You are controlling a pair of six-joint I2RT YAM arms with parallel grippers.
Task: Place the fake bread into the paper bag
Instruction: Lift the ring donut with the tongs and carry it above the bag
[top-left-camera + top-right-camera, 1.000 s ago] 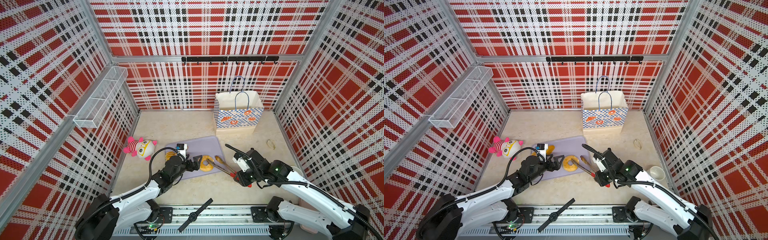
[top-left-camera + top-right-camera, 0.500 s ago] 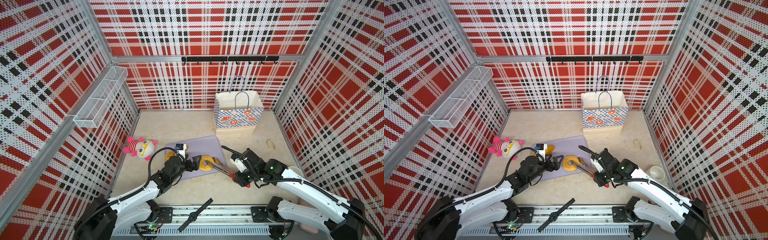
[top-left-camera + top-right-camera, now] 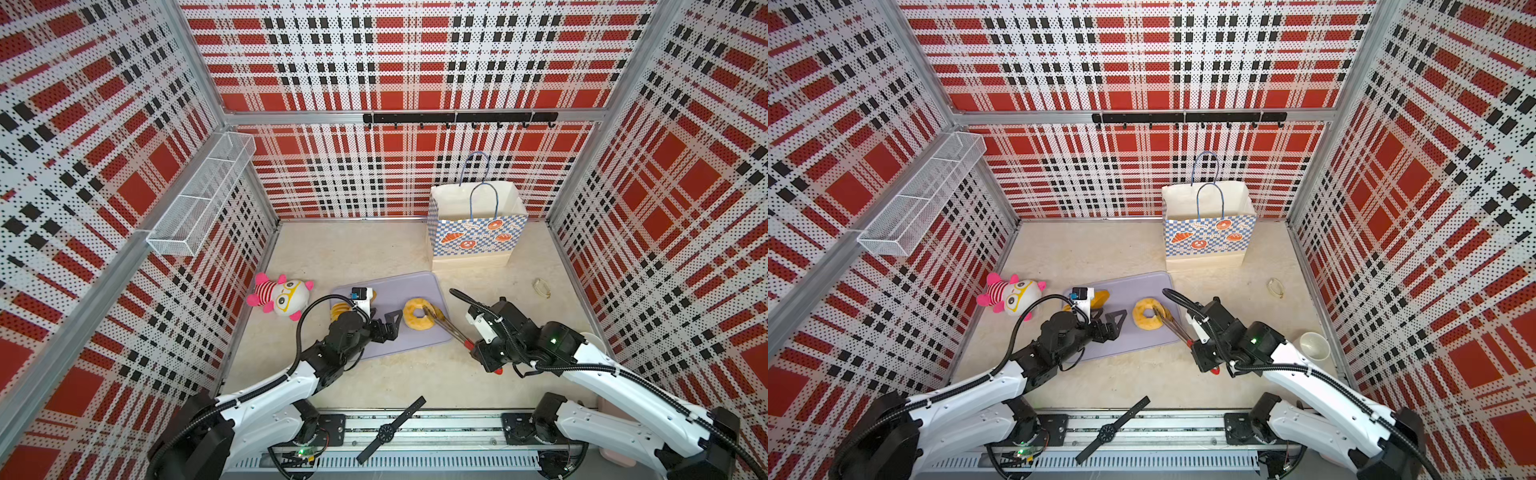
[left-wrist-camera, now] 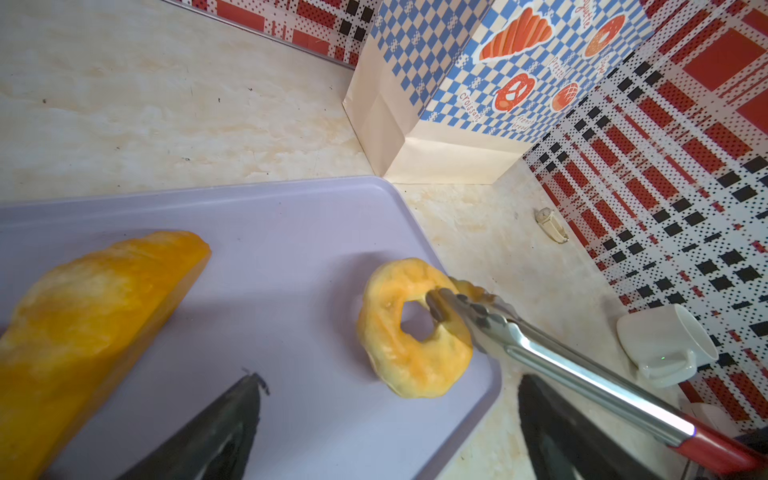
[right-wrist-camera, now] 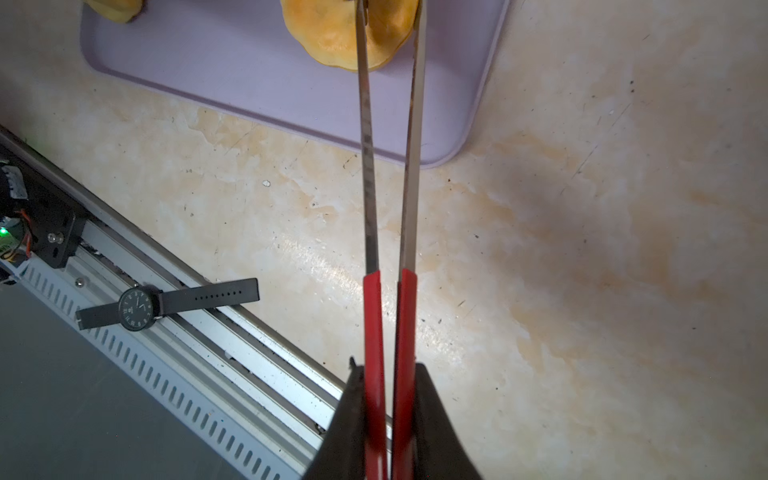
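L gripper [image 3: 386, 330] hangs spread wide over the lilac plastic tray [image 4: 291, 232], nr the glossy yellow long loaf [image 4: 95, 316] at its left end. At the tray's right edge, your R gripper [image 5: 385, 370] has just squeezed the red-handled steel tongs [image 4: 582, 374] shut onto the rim of the golden ring doughnut [image 4: 399, 365]. Grip looks made: lift next, twd the checkered cream paper bag [image 3: 473, 241] at the worktop's back right.

Two white-shelled arms [image 3: 270, 399] with black joints, looping black cables [image 3: 459, 296], black wedge-shaped fingers [image 4: 216, 432], green lights [image 3: 552, 340]
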